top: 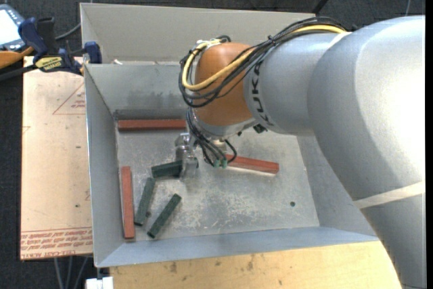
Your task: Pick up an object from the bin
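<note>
We see the arm (338,98) reaching into the grey bin (100,166), its orange wrist cover (216,88) hanging over the bin's middle. The end effector (186,160) is down near the bin's floor, just left of the bin's centre. Its tip sits at the right end of a short dark green block (164,171), which lies nearly flat across the bin's middle. The two look to be touching, but we cannot tell whether the end effector is open or closed, nor whether the block is gripped.

On the other side of the end effector, toward the bin's right half, lies a red-brown stick (257,166), slightly slanted. A second red-brown stick (150,124) lies along the foot of the bin's far wall, and a third (126,203) runs lengthwise beside the bin's left wall. Between that third stick and the bin's centre lie two more dark green blocks (144,201) (164,215) — both tilted, near each other, toward the bin's near wall.
</note>
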You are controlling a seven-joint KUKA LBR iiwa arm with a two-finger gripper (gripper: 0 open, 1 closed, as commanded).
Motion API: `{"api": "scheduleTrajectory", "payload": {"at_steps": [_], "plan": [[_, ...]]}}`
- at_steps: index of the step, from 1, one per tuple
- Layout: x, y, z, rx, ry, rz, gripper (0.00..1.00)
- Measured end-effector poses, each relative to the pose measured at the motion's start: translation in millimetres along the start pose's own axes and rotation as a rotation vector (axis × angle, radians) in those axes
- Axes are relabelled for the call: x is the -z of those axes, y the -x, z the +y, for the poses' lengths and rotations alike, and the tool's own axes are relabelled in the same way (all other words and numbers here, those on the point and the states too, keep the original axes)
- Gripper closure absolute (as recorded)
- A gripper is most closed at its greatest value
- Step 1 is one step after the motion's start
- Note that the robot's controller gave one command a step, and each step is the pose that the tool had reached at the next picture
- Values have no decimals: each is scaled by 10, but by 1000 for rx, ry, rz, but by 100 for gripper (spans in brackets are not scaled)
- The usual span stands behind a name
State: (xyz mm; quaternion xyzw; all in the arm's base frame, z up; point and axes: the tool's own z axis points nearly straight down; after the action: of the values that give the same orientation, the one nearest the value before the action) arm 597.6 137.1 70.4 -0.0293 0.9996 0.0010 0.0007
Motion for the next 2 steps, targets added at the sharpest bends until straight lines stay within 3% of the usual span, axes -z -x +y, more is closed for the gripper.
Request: {"api": "scheduleTrajectory", "payload": {"at_steps": [1, 2], "plan": [[316, 56, 51, 253, -1, -4, 100], [546, -374, -169, 234, -1, 3, 100]]}}
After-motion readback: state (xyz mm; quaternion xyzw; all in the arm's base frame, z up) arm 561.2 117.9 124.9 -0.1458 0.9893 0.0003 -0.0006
